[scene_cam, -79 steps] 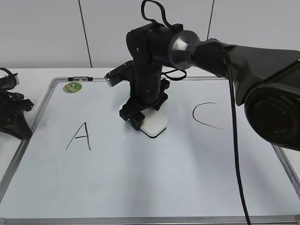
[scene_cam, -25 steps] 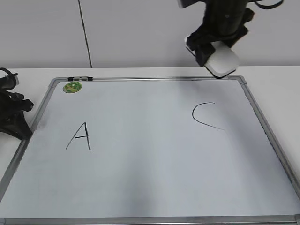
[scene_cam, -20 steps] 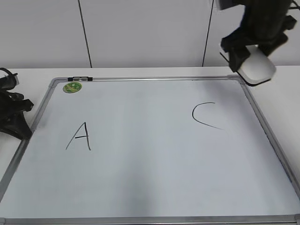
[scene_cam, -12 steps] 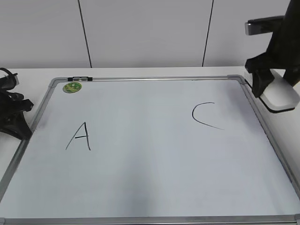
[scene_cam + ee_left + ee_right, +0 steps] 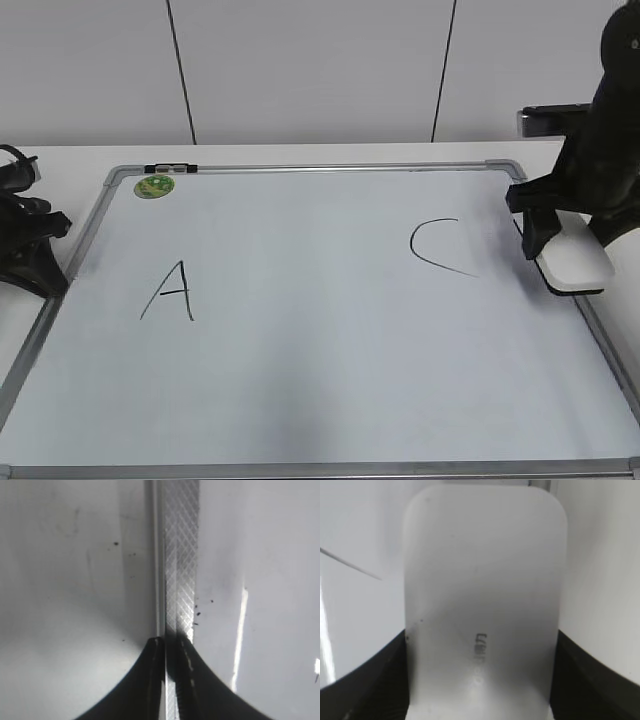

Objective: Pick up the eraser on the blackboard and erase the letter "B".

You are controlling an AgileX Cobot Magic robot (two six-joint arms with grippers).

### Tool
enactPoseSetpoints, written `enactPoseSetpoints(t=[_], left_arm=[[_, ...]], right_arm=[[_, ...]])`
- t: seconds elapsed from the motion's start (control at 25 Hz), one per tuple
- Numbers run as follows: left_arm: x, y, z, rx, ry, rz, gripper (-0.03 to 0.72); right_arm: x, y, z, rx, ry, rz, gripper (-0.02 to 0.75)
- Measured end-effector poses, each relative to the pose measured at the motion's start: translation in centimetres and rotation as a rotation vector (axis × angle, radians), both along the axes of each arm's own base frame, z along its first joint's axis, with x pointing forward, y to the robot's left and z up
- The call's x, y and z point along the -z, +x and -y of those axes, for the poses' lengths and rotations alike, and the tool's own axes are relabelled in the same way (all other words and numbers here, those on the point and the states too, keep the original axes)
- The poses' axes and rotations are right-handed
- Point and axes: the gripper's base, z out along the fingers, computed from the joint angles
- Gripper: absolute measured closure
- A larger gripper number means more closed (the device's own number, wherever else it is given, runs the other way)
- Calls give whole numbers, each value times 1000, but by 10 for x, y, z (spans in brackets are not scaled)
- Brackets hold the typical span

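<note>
The right gripper is clamped on the eraser, its dark fingers pressed against both long sides of the white block in the right wrist view, where faint grey lettering shows on the eraser's top. In the exterior view the eraser sits at the right edge of the whiteboard, overlapping the grey frame on that side, just right of the black "C"; whether it touches the frame or hangs just above it cannot be told from this angle. A thin black stroke in the right wrist view lies to the left of the eraser on the white surface.

Between the "A" on the left and the "C" on the right, the board's middle is plain white; no letter "B" is visible there.

A small round green magnet sits at the board's top left corner, touching the frame area near a dark clip.

The left gripper rests at the board's left edge. The left wrist view shows only its dark tips meeting over a cross-hatched metal strip, apparently closed together.
</note>
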Motion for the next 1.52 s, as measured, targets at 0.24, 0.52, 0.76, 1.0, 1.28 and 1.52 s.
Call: enactPoseSetpoints(t=[0.24,0.52,0.76,1.0,1.28,1.52], left_arm=[[0,0,0,0,0,0,647],[0,0,0,0,0,0,647],[0,0,0,0,0,0,647],[0,0,0,0,1,1,647],[0,0,0,0,1,1,644],[-1,1,0,1,0,5,631]], right_arm=[[17,4,5,59,6,-15,211],[36,3,10,100,24,-57,211],[47,7,9,105,32,-54,211],[49,8,9,106,32,-56,194],[42,10,10,97,13,-71,128],[17,18,12,62,-6,-56,132]])
